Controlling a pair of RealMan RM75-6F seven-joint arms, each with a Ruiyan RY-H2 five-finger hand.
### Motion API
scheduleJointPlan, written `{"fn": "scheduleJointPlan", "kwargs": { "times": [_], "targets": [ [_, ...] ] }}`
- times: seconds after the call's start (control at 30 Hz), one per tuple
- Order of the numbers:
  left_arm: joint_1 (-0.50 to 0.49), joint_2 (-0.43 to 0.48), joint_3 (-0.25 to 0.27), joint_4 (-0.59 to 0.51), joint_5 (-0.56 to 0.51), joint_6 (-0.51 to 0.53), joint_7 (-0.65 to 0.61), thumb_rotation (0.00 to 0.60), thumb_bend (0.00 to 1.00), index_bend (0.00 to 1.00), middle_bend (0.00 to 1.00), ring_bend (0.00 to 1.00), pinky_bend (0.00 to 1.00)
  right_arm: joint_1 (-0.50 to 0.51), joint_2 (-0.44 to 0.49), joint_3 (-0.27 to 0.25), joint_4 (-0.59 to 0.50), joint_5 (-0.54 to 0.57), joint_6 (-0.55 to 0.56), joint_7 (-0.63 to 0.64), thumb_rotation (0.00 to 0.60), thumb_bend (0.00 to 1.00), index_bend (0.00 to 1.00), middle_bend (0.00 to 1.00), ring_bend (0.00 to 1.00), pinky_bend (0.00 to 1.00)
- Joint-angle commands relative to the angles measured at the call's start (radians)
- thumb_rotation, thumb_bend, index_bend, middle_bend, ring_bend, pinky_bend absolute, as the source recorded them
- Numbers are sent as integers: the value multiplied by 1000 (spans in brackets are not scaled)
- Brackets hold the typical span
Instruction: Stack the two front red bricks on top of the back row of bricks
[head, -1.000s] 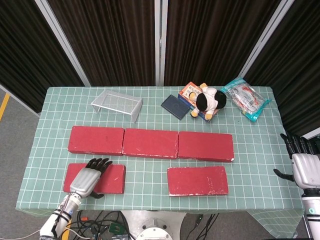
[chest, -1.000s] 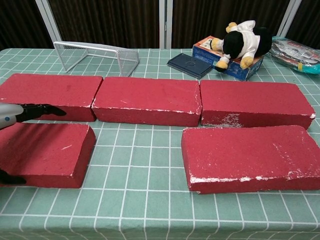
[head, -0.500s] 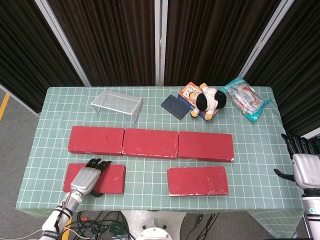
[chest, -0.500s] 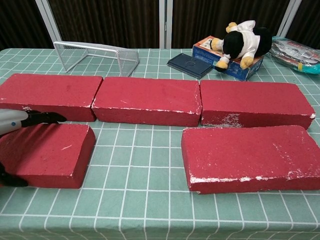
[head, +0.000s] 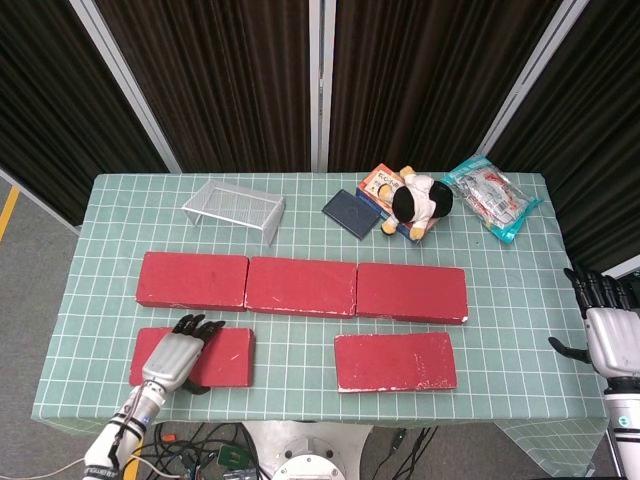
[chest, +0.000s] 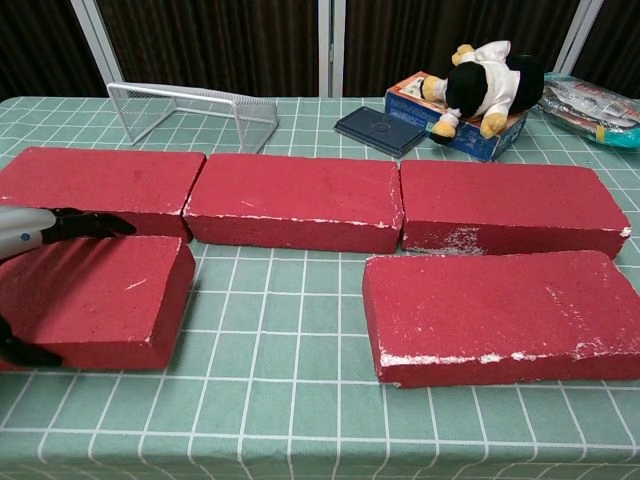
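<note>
The front left red brick (head: 205, 358) is just being lifted off the table's (head: 500, 290) near left edge, just before the back row of bricks (head: 300, 285); its top is covered by the left hand (head: 175, 352), fingers (chest: 85, 224) stretched over the far edge and the thumb hooked on the near face, so the brick is gripped; the front right red brick (head: 395, 361) lies untouched, well apart; the right hand (head: 605, 330) is held beyond the table's right edge, fingers spread and nothing in it.
</note>
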Motion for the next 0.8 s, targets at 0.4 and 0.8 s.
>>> {"fn": "scheduleJointPlan", "kwargs": {
  "times": [0.4,0.8],
  "targets": [
    [-61,149,-61,-177,1,30,81,600,42,110,235,0,0,-7,21,14,-2,4,18,32,600,56,0,0,0,0],
    [-346,135,-268,-2,-342,-180,77,600,43,110,223,0,0,-5,40,20,-7,3,10,82,600,58,0,0,0,0]
  ]
}}
